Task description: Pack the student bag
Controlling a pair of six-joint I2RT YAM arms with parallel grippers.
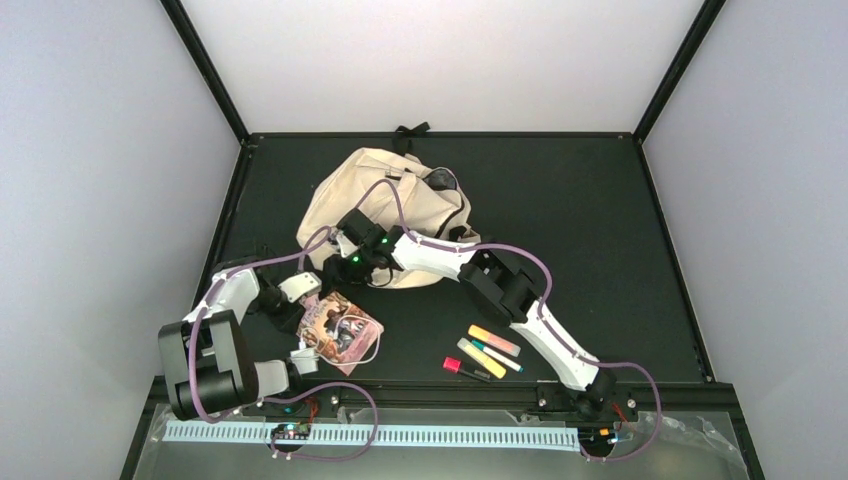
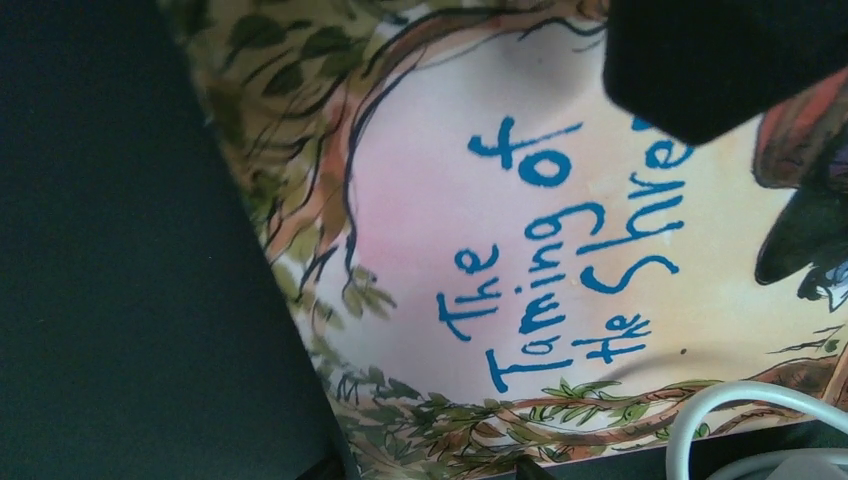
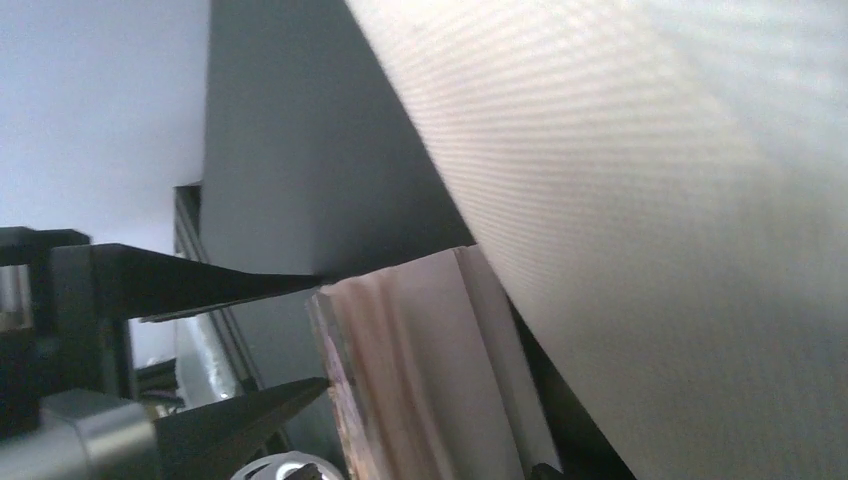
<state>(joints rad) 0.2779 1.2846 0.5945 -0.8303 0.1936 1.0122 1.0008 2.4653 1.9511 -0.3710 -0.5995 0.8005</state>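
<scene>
Overhead view of a dark table (image 1: 600, 220) inside a white-walled enclosure, with two robot arms reaching in from the bottom edge. The student bag (image 1: 345, 182), a cream-beige fabric backpack, lies slumped in the upper middle of the frame, its black strap at the far edge of the table. Just below its lower left side lies a picture book (image 1: 345, 330) with a pink and green cover. The left wrist view shows its title, "The Taming of the Shrew", in blue lettering. The left gripper (image 1: 310, 342) is at the book's left edge. One black finger (image 2: 720, 60) overlaps the cover in the upper right of the wrist view, the other finger is hidden, and whether the book is pinched cannot be told. The right gripper (image 3: 320, 332) reaches across to the bag's lower left edge. Its two dark fingertips are parted, with the book's page edge right at their tips and bag fabric filling the right side. Whether they clamp the book cannot be told. A cluster of highlighters (image 1: 485, 350) lies in the lower centre, well apart from the bag.
</scene>
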